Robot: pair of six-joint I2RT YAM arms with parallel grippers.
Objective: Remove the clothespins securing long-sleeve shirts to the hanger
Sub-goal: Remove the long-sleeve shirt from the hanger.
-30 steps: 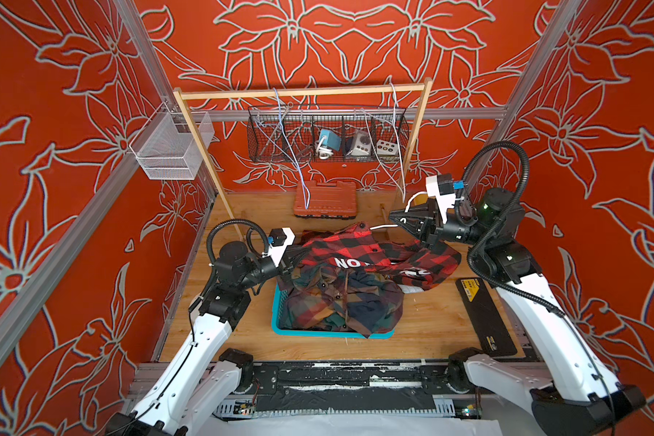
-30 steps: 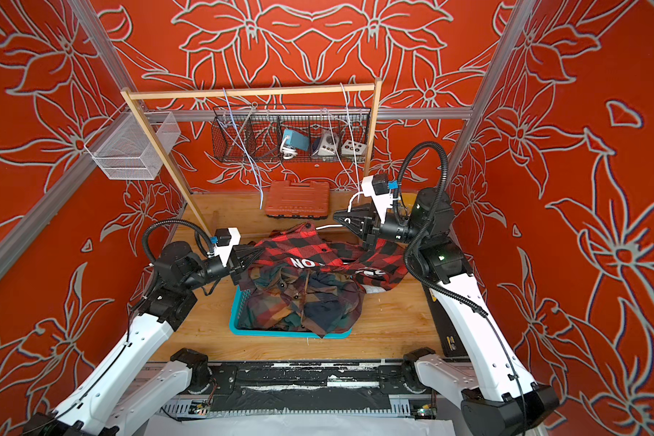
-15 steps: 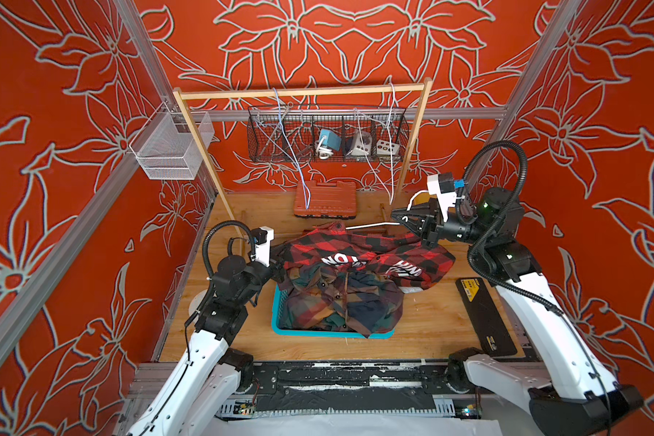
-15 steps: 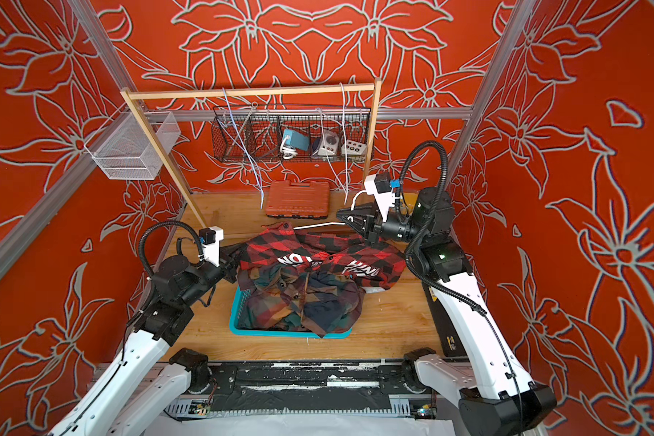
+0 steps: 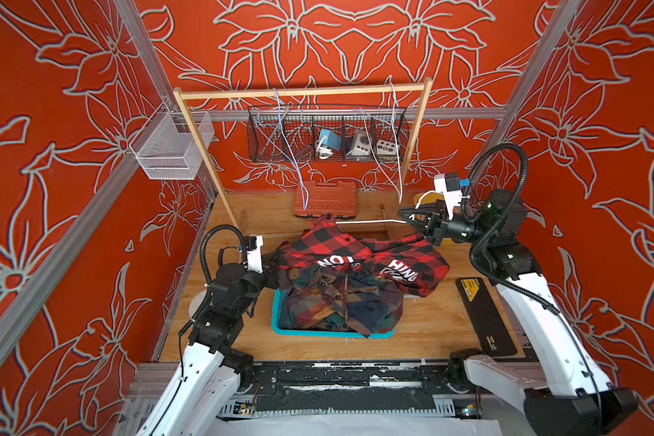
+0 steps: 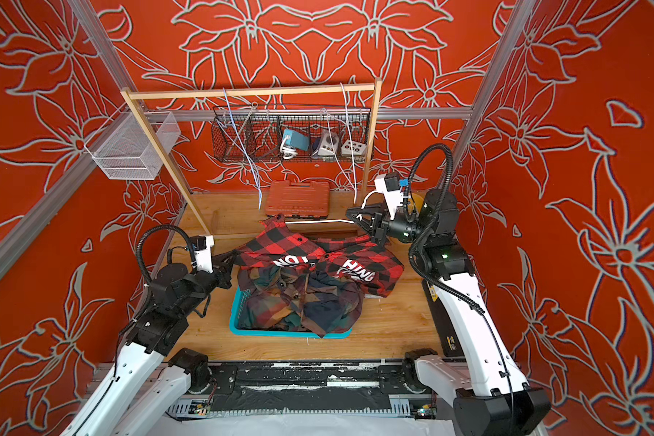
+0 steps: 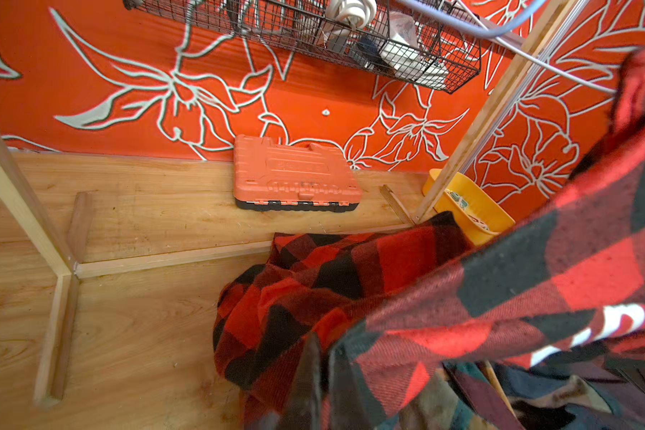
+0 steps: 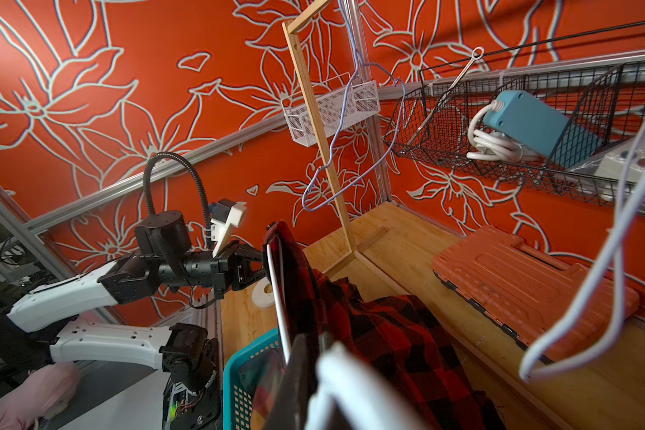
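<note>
The left gripper (image 5: 273, 264) clamped on the red-and-black shirt (image 5: 355, 245), right gripper (image 5: 408, 220) clamped on the white hanger (image 5: 367, 222): freeing the shirt appears under way; next, pull them apart.

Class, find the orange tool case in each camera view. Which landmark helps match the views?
In a top view: the orange tool case lies mid-frame, against the back wall.
In a top view: again mid-frame, at the back wall.
Left wrist: on the table, at the wall.
Right wrist: close by, lid shut.
Shared landmark: the black wire basket above it.
</note>
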